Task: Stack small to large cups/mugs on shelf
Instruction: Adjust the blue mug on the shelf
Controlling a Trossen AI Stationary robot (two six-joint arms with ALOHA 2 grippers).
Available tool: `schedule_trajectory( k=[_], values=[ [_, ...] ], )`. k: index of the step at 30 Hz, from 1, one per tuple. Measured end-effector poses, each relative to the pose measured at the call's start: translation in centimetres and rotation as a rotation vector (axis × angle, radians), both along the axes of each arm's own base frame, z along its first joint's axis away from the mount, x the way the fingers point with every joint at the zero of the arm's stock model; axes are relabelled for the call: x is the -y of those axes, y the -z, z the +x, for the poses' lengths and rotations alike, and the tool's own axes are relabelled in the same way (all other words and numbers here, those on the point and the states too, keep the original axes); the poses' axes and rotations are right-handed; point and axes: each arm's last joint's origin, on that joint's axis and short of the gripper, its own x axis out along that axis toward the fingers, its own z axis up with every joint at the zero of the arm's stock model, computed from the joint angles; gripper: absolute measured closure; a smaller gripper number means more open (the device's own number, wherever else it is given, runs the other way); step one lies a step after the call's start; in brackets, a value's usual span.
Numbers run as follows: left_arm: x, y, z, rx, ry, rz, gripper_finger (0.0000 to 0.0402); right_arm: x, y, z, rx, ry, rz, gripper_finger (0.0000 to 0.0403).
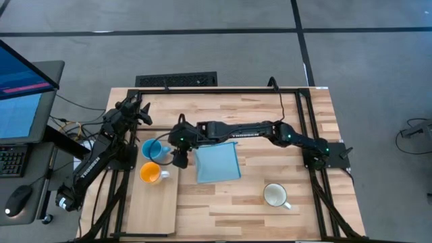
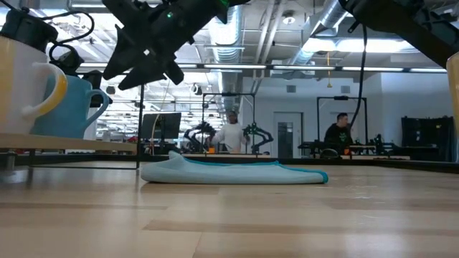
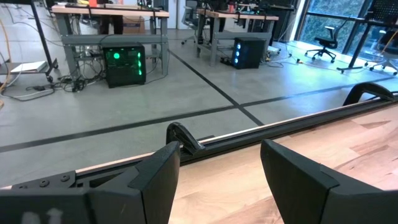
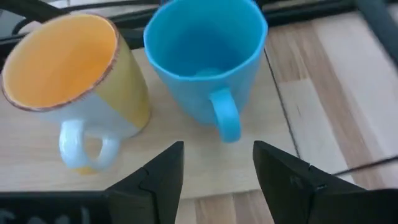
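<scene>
Wooden table (image 1: 270, 162): blue mug (image 1: 152, 149) and orange mug (image 1: 150, 173) stand side by side on the shelf (image 1: 154, 202); white mug (image 1: 275, 195) remains off it. Right gripper (image 1: 179, 158) hovers nearby, fingers apart, empty; left gripper (image 1: 138, 111) waits, parted.

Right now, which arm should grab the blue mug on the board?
The right one. The right gripper hangs over the board's edge with open jaws facing the blue mug, whose handle points at it. The left gripper sits back near the table's far left corner, aimed off the table.

White brand lettering on the arms.
</scene>
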Motion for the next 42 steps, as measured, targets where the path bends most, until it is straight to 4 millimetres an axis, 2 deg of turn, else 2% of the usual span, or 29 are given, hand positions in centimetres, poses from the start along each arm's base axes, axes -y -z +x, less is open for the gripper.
schedule_trajectory(
  k=[18,33,36,42],
  values=[
    [0.0,0.0,0.0,0.000,0.000,0.000,0.0184,0.0,-0.4,0.5,0.071,-0.049,0.017,0.0187],
    [0.0,0.0,0.0,0.029,-0.005,-0.015,0.0184,-2.1,-0.3,0.4,0.072,-0.102,0.057,0.0187],
    [0.0,0.0,0.0,0.021,-0.004,-0.011,0.0184,-1.9,-0.3,0.4,0.070,-0.101,0.057,0.0187],
    [0.0,0.0,0.0,0.014,-0.004,-0.007,0.0184,0.1,0.0,0.2,0.038,-0.217,0.058,0.0187]
  ],
)
